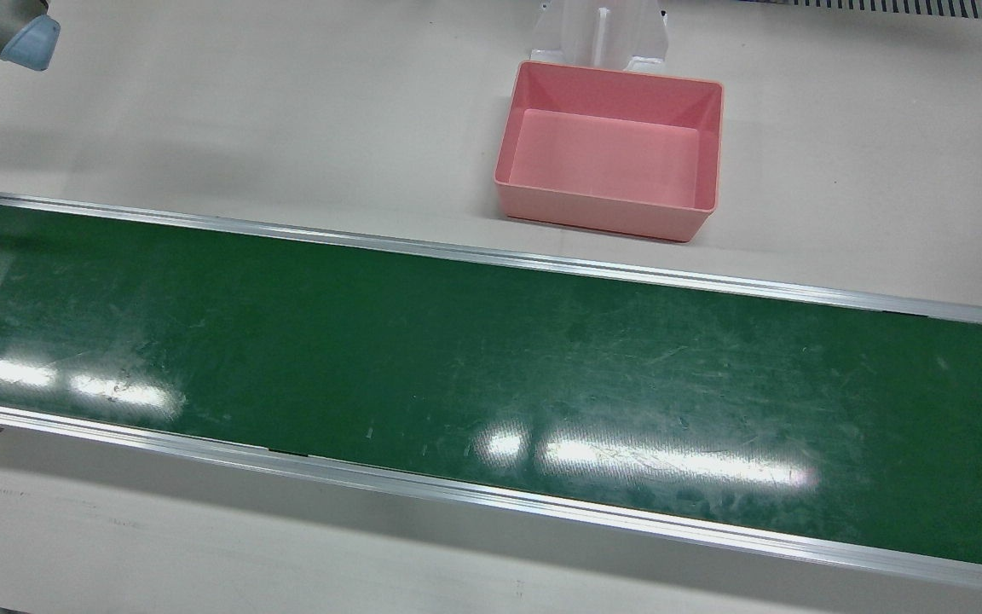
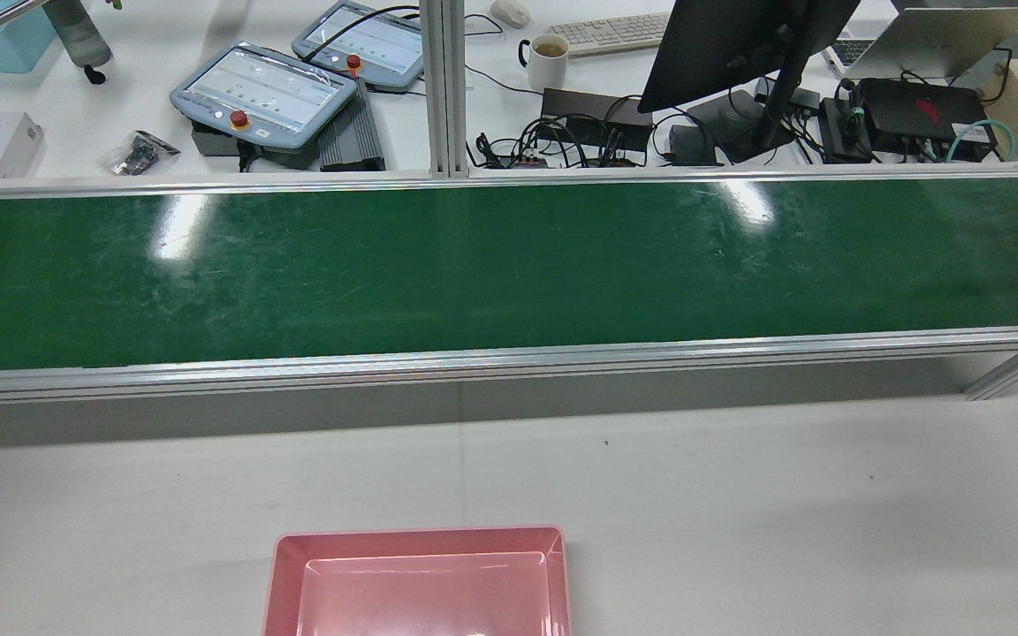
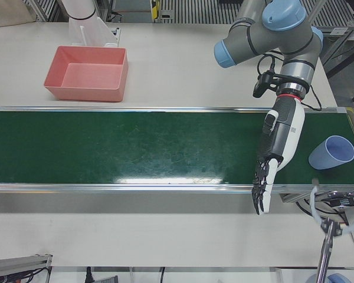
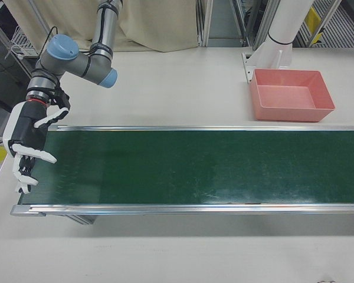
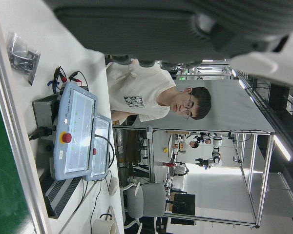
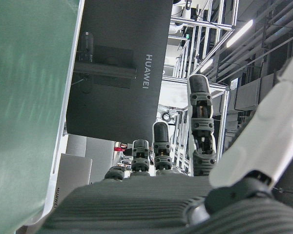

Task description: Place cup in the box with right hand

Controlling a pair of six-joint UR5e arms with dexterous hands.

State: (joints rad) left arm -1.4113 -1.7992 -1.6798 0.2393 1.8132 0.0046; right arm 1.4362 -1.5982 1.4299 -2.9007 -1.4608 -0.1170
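**Cup far from the hand that must take it**

Green belt [image 1: 491, 358] runs long and flat across a white table [image 1: 201, 128], from one side of the station to the other.

In the right-front view, the right hand [image 4: 26, 147] hangs at the far left of the frame, over the left end of the belt. Its fingers are spread apart and it holds nothing. No cup shows anywhere in this view. The pink box [image 4: 292, 94] sits on the table at the upper right, just behind the belt's back rail. It has nothing inside.

In the left-front view, the same box is at the upper left. Further right, the left hand [image 3: 274, 153] points almost level over the belt. Its fingers are stretched out straight and it holds nothing. At the far right of that frame sits the blue cup [image 3: 331, 152], on the very end of the belt. Its open mouth faces the upper right. I cannot tell for sure if it stands up or is tipped over.

So the cup is near the left hand and well apart from the right hand, which is at the other end of the belt. The box lies between them. I think the cup must ride along the belt before the right hand can reach it.
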